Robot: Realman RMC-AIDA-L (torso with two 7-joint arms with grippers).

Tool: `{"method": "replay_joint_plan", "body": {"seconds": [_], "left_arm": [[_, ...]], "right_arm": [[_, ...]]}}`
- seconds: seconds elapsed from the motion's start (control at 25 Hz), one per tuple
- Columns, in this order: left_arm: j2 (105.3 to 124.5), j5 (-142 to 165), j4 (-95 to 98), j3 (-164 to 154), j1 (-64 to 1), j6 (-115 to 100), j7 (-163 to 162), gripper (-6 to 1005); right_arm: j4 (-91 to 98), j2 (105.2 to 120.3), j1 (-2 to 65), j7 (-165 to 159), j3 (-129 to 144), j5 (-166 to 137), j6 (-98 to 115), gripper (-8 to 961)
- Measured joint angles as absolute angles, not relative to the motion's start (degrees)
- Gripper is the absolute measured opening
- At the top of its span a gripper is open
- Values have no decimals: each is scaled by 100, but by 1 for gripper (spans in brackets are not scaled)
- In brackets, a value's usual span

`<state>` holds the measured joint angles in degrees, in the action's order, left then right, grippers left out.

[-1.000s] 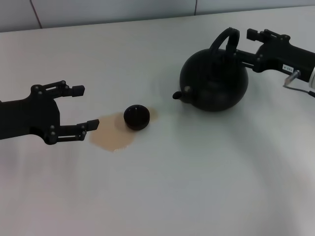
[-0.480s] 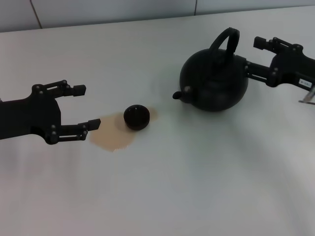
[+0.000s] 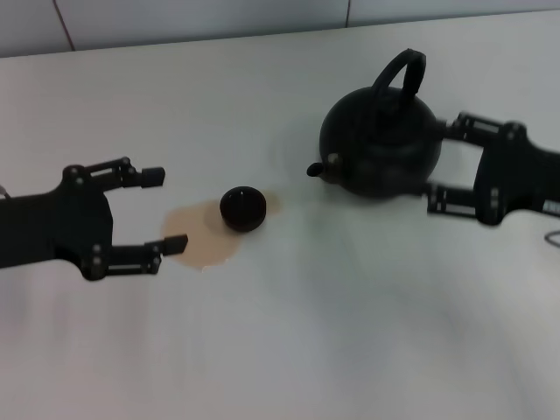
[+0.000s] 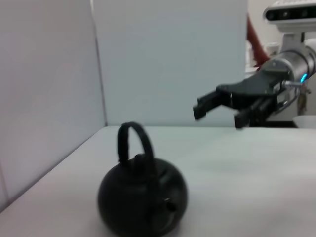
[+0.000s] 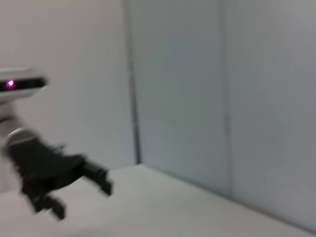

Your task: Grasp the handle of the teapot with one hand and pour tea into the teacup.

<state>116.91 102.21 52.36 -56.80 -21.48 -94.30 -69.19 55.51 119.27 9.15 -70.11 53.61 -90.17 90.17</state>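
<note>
The matte-black teapot point(image 3: 381, 144) stands on the white table at the back right, spout pointing left, its arched handle point(image 3: 398, 74) upright and free. The small black teacup point(image 3: 242, 208) sits left of it, at the edge of a pale brown puddle of tea point(image 3: 201, 238) on the table. My right gripper point(image 3: 440, 164) is open just right of the pot's body, holding nothing. On the left, my left gripper point(image 3: 164, 210) is open beside the puddle and empty. The left wrist view shows the teapot point(image 4: 143, 197) with the right gripper point(image 4: 218, 116) behind it.
The table point(image 3: 332, 332) is a plain white surface with a wall point(image 3: 219, 17) along its far edge. The right wrist view shows only the left gripper point(image 5: 83, 200) against grey wall panels point(image 5: 197, 89).
My right gripper has drawn away from the handle and moved toward the front, now level with the pot's body. The left gripper has edged slightly right and nearer.
</note>
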Motion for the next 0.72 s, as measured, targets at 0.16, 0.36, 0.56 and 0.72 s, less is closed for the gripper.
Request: {"method": "replay_joint_plan", "body": {"seconds": [0.16,0.36,0.56,0.72], "left_arm": [[11694,10230,5301,-5668,-2042,-9795,-6947,829],[11678,10219,5287,-5385,-1985,-10228,-6989,829],[11761,10213,5239,-5083,-1979,-10522,-6949,829],[11799,10080,5122,-5000,-2002,-10665,-6910,829]], "right_arm": [[5728,11926,914,-7037,5361,-9510,9281,766],[5865,11917,913,-7041,5269,-9699,9597,766],[5923,11918,914,-7016,5239,-9712,9754,767],[5880,11924,959,-6997,5290,-9788,9762,767]]}}
